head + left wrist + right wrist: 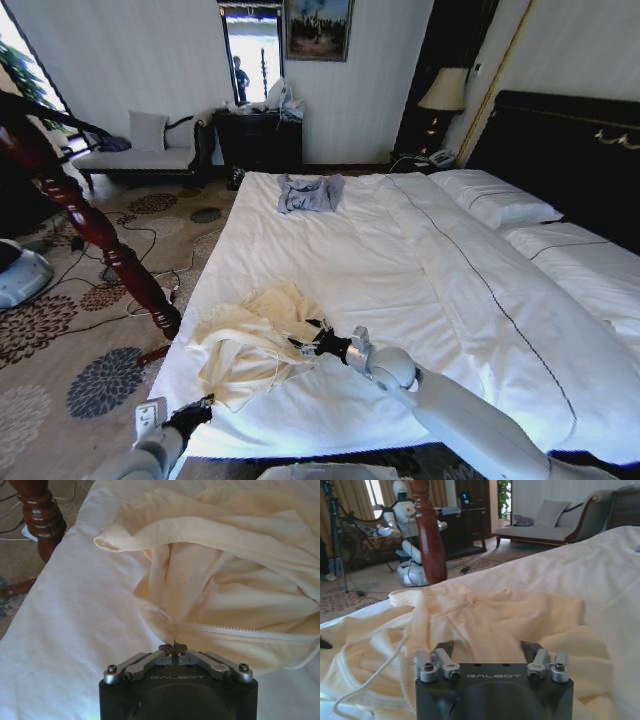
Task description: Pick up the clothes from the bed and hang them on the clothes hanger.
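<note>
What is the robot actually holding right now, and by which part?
The edge of the cream garment, by the left gripper. The right gripper is open, low over the clothes on the bed; the left gripper is shut on a thin fold of the cloth, near the zipper edge.

A thick dark-red turned wooden post leans across the patterned floral carpet, where black cables trail about its foot. Against the far wall stands a pale cushioned settee with dark wooden arms, a white square cushion propped on it. Next to it is a dark wooden dresser, and above that hangs a framed picture. A cream-shaded table lamp sits on a nightstand in the corner, with a telephone beside it. A small grey-blue garment lies crumpled on the white sheets near the far edge. In the right wrist view, a white humanoid robot stands beyond the post.
</note>
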